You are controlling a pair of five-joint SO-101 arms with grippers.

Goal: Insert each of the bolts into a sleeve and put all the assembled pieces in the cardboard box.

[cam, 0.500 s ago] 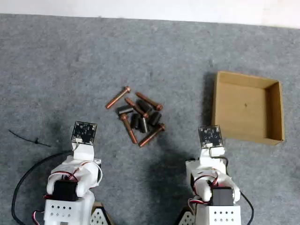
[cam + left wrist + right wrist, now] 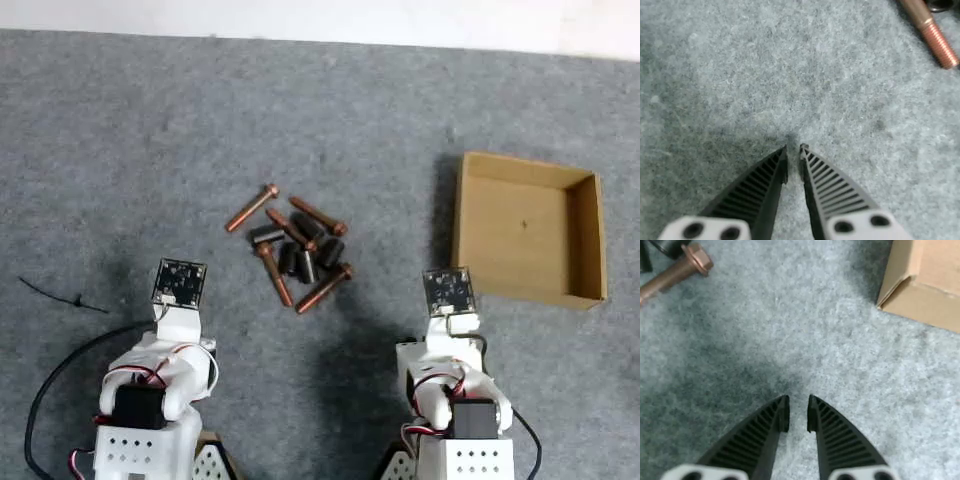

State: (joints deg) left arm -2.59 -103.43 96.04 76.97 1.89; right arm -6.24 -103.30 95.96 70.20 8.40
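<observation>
Several copper bolts [image 2: 272, 273] and dark sleeves [image 2: 308, 265] lie in a loose heap at the table's middle. The cardboard box [image 2: 530, 170] stands to the right, nothing inside. My left gripper [image 2: 793, 148] hovers shut over bare grey carpet, a bolt's threaded end [image 2: 934, 34] just beyond it. My right gripper [image 2: 797, 399] is shut too, with nothing in it, between a bolt's hex head [image 2: 696, 258] and the box corner [image 2: 920, 285]. Both arms sit folded at the near edge, the left arm [image 2: 178, 300] below the heap's left, the right arm [image 2: 450, 305] below the box.
A thin black wire scrap [image 2: 60, 295] lies on the carpet at the left. Cables loop around the arm bases [image 2: 60, 370]. Grey carpet stretches open between the heap and the box [image 2: 400, 230].
</observation>
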